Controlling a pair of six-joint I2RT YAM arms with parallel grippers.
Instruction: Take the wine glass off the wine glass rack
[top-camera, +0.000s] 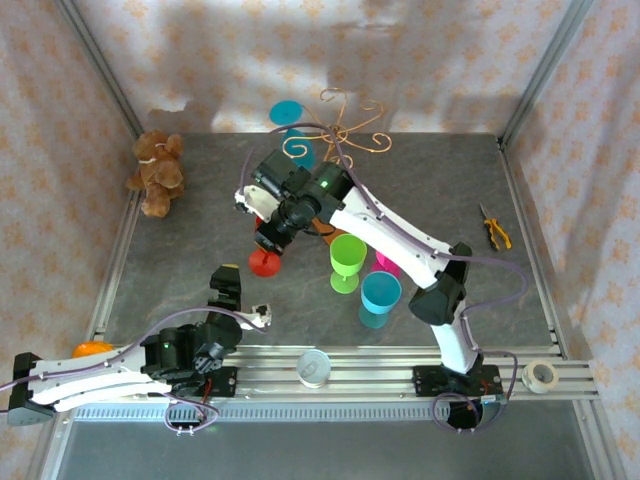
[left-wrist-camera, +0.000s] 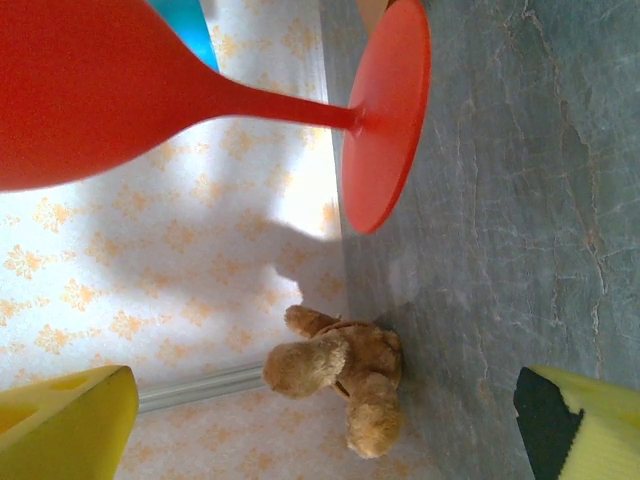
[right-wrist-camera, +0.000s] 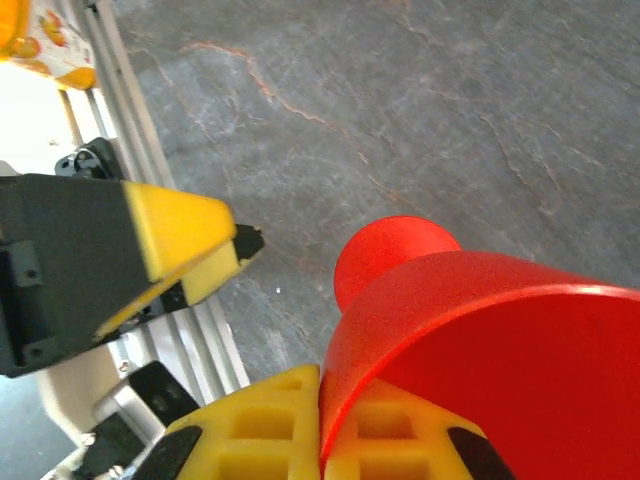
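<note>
1. Overhead, the top external view shows the wine glass rack at 12 o'clock on the bench, close to the back wall. A blue glass hangs at the rack's 10 o'clock.
   - The red wine glass is off the rack and well apart from it, toward the rack's 7 o'clock, with its foot low over the bench.
   - The right arm reaches in from 5 o'clock, and the right jaws are clamped on the glass's bowl.
   - The left arm lies low at 7 o'clock. The left jaws are spread and hold nothing, near the red foot at its 7 o'clock.
   - A green glass, a pink glass and a blue cup stand together at 3 to 4 o'clock of the red glass.
   - A teddy bear sits at 10 o'clock on the bench, and pliers lie at 3 o'clock.
2. In the left wrist view the wine glass runs from 10 o'clock to 1 o'clock: bowl, then stem, then round foot facing the bench.
   - I cannot tell whether the foot touches the bench.
   - The yellow pads sit at 7 and 5 o'clock, wide apart, with nothing between them.
   - The teddy bear is at 6 o'clock.
3. In the right wrist view the red bowl of the wine glass lies at 4 o'clock. Its foot shows beyond it, near the centre, over the bench.
   - Yellow pads at 6 o'clock close on the bowl's wall.
</note>
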